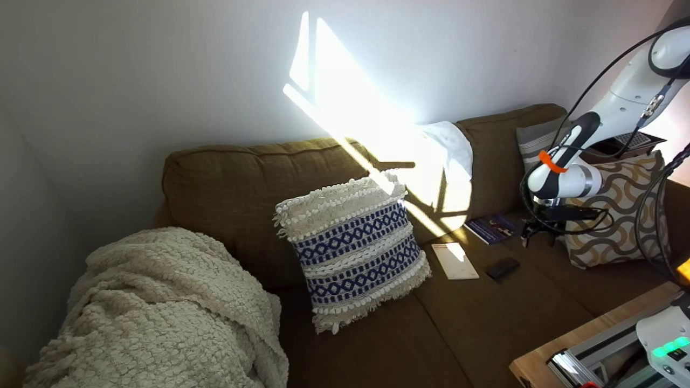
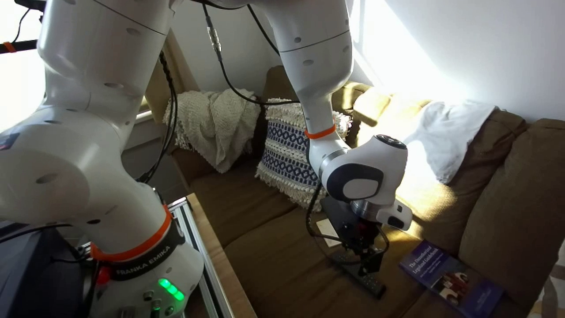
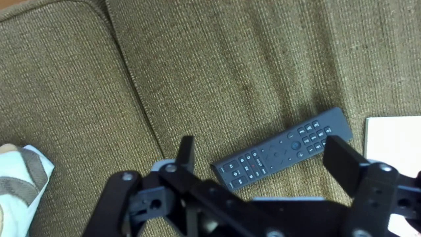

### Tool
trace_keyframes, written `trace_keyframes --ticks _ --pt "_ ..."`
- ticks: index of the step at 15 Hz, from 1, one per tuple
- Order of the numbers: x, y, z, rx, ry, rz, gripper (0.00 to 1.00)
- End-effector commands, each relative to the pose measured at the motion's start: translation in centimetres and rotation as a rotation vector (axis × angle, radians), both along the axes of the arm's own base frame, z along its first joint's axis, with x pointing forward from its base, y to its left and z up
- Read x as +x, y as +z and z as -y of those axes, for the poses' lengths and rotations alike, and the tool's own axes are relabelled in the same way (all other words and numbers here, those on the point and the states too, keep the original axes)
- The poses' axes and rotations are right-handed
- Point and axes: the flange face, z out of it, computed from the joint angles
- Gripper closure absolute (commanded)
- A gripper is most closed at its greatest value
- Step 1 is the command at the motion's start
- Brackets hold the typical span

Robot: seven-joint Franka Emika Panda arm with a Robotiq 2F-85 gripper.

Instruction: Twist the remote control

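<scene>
The remote control is a slim black bar with buttons. It lies flat, face up, on the brown sofa seat in both exterior views [image 1: 503,268] [image 2: 371,283]. In the wrist view the remote control [image 3: 276,151] lies diagonally, seen between the two fingers; one fingertip overlaps the edge near its number keys. My gripper [image 3: 261,149] is open wide and empty. In both exterior views the gripper [image 1: 539,240] [image 2: 368,265] hangs pointing down above the seat, near the remote control. It appears apart from it.
A pale booklet [image 1: 455,261] lies beside the remote control, and a dark blue book [image 2: 450,278] lies near the backrest. A blue-and-white cushion [image 1: 358,258] and a swirl-patterned cushion [image 1: 614,210] stand on the sofa. A wooden board edge [image 1: 593,323] borders the robot's base.
</scene>
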Motion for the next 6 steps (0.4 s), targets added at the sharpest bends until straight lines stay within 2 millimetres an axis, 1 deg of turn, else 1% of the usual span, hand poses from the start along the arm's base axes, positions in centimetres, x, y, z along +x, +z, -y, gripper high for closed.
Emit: trace_keyframes --ticks 1,4,6 --pt "0.20 0.21 -0.20 -0.011 0.021 -0.001 0.00" --pt "0.26 0.60 -0.74 -0.024 0.048 -0.004 0.00" --pt "0.18 0.67 -0.70 -0.027 0.050 -0.005 0.00"
